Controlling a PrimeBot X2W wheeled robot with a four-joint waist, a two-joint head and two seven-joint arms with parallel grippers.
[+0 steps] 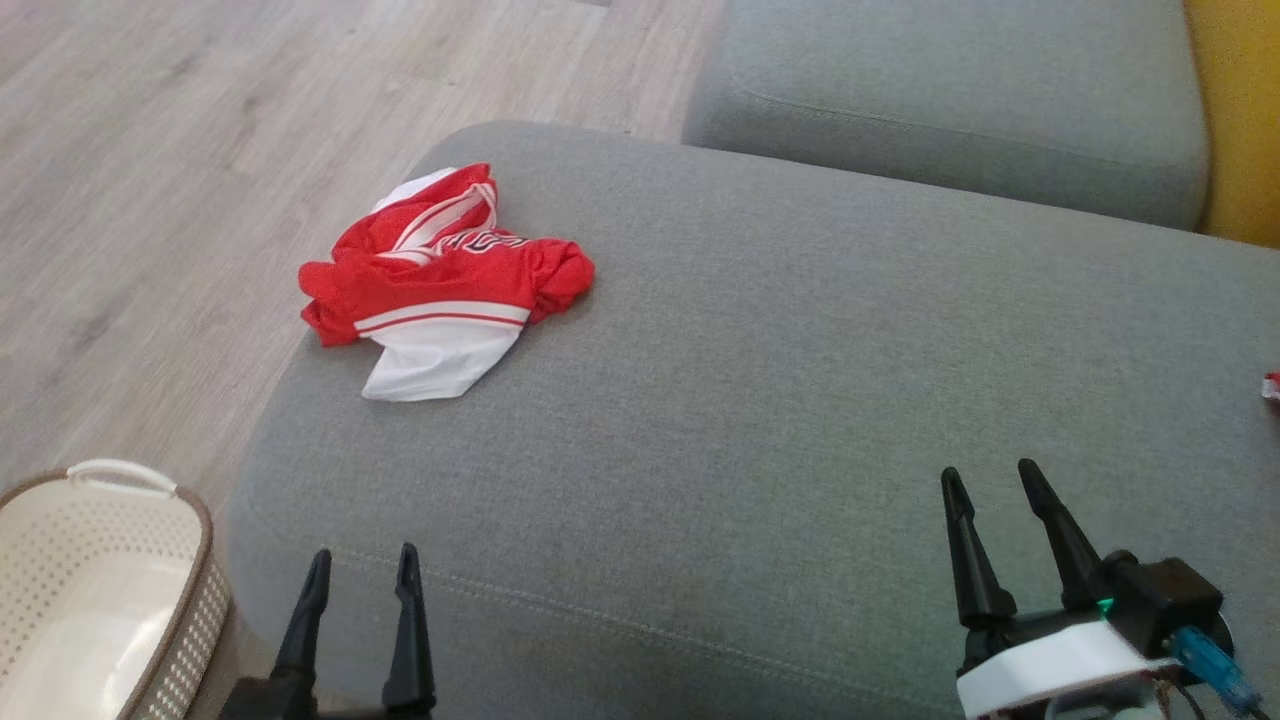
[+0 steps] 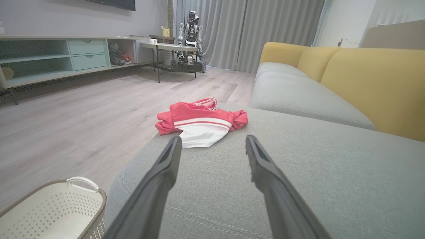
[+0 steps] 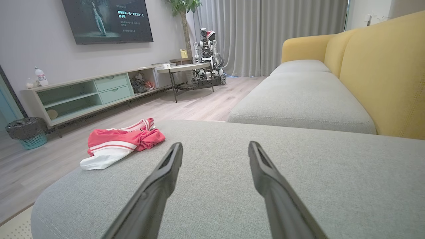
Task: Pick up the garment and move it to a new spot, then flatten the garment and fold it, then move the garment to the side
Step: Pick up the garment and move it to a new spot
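Red-white garment (image 1: 445, 285); left end effector (image 1: 364, 553), right end effector (image 1: 988, 470) apart; right wrist view: bin (image 3: 25, 131).

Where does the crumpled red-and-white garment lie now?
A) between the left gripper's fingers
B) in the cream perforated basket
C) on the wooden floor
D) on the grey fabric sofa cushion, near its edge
D: the crumpled red-and-white garment rests on the grey fabric sofa cushion, close to its floor-side edge.

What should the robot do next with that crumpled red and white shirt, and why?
Probably reach the left claw forward to the shirt. It lies bunched near the left edge of the cushion, ahead of that claw; the right claw is farther off. Both claws are open, holding nothing.
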